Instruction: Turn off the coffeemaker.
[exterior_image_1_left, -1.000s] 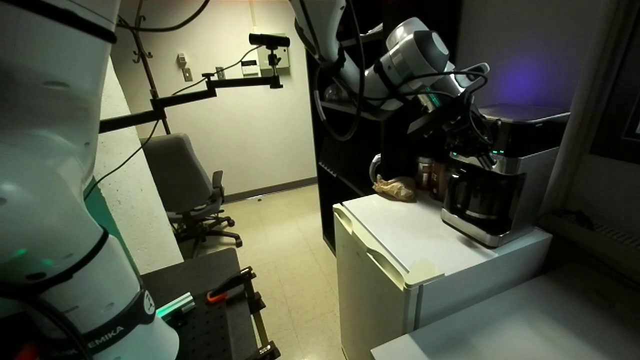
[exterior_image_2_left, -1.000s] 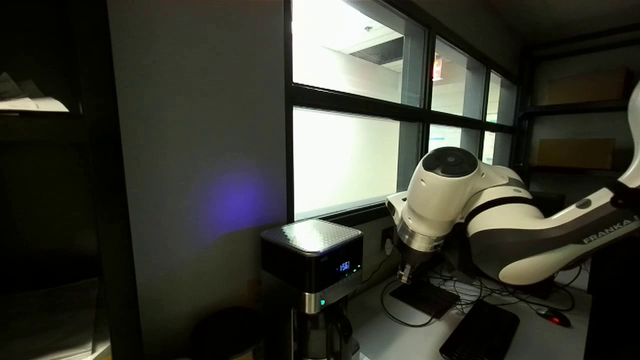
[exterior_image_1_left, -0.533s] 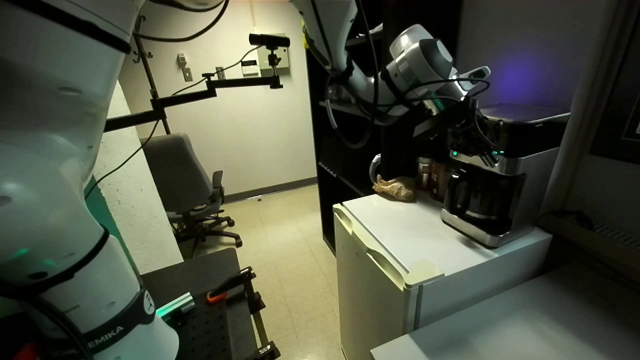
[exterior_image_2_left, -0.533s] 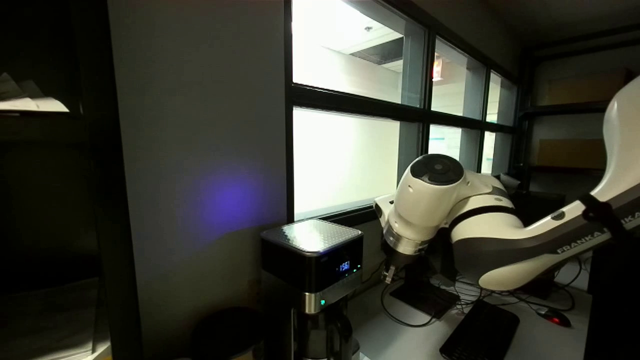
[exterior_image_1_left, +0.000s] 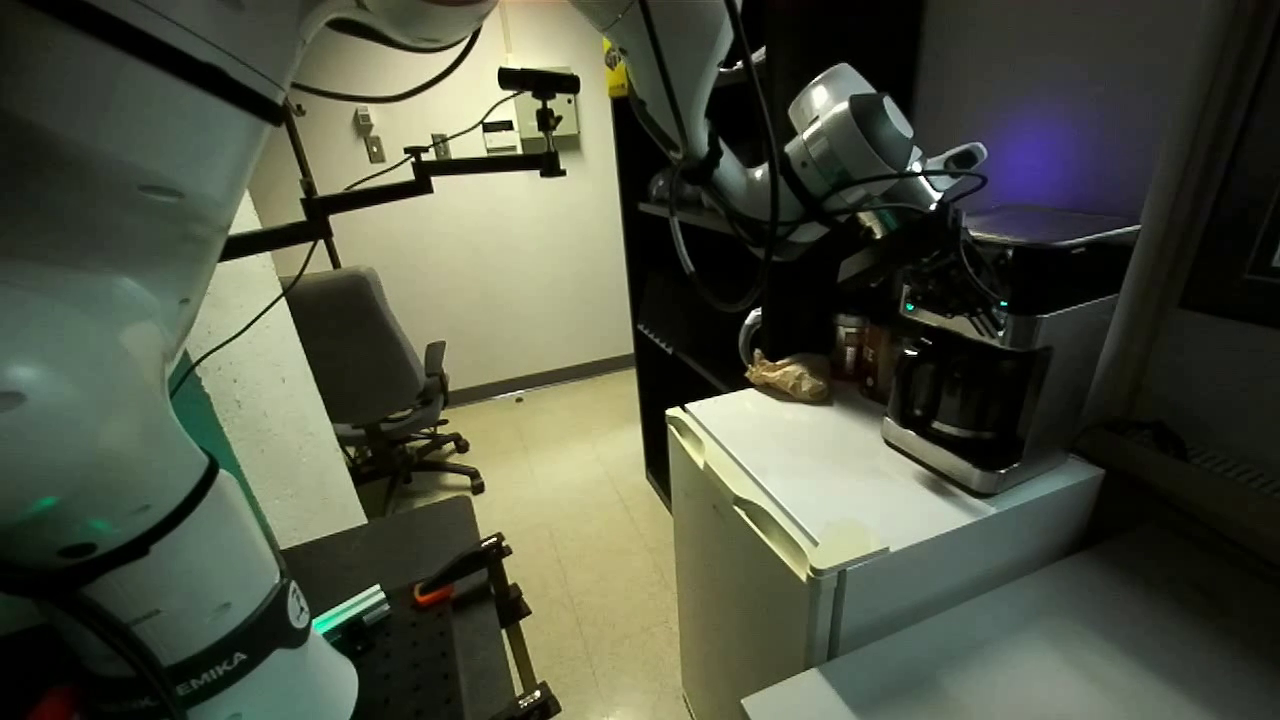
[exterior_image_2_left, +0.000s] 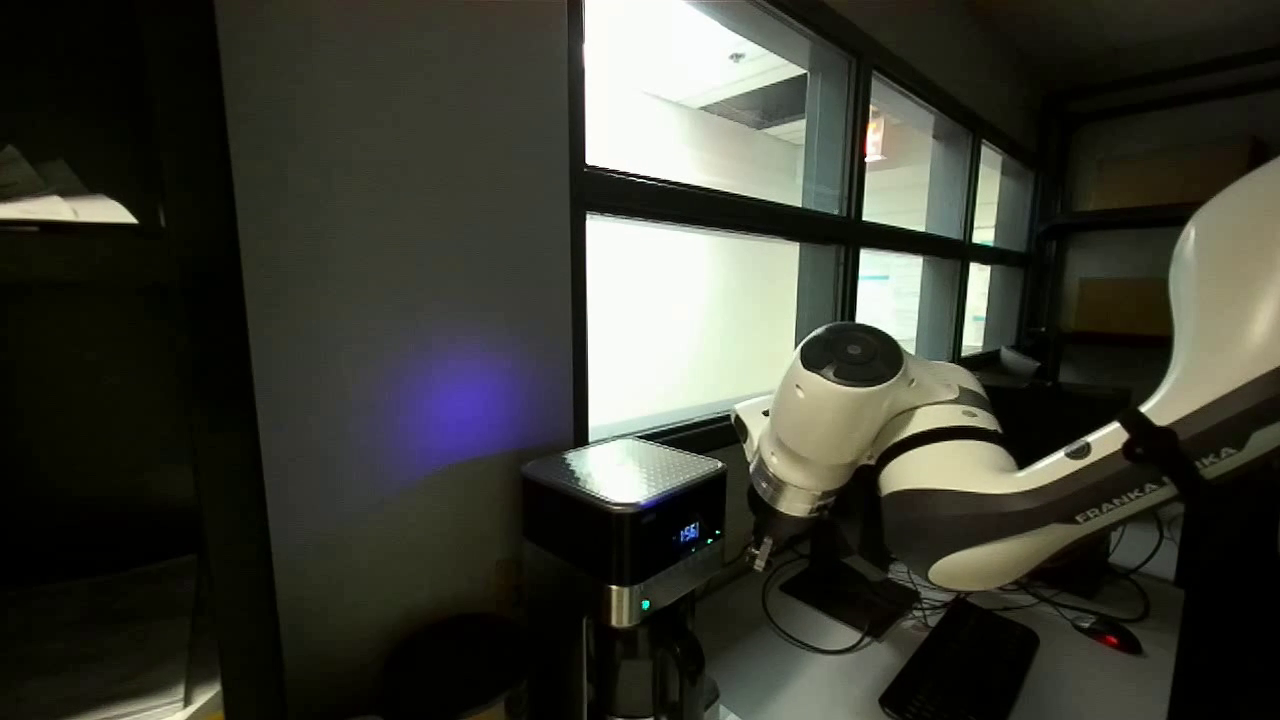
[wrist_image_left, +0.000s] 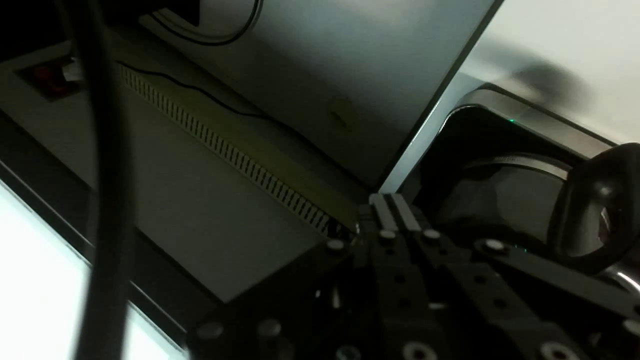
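The coffeemaker (exterior_image_1_left: 1085, 350) is boxy, black and silver, and stands on the white cabinet (exterior_image_1_left: 760, 440). In an exterior view its silver top, lit clock display and a green light show on the coffeemaker (exterior_image_2_left: 620, 545). Its dark glass carafe (exterior_image_1_left: 965, 395) sits inside it and also shows in the wrist view (wrist_image_left: 505, 195). My gripper (exterior_image_1_left: 985, 322) is in front of the upper front panel and hides part of it. In an exterior view the gripper (exterior_image_2_left: 762, 553) is right of the machine with a gap between. In the wrist view the gripper (wrist_image_left: 395, 212) has its fingers together and empty.
A crumpled brown bag (exterior_image_1_left: 790, 377) and a jar (exterior_image_1_left: 849, 345) stand on the cabinet beside the coffeemaker. A dark shelf (exterior_image_1_left: 690, 300) is behind. A desk with a keyboard (exterior_image_2_left: 960, 660), mouse (exterior_image_2_left: 1106, 634) and loose cables lies below the arm.
The arm and gripper have moved closer to the coffeemaker's front, leftward in an exterior view and slightly right and down in an exterior view. The coffeemaker has not moved and its lights stay lit.
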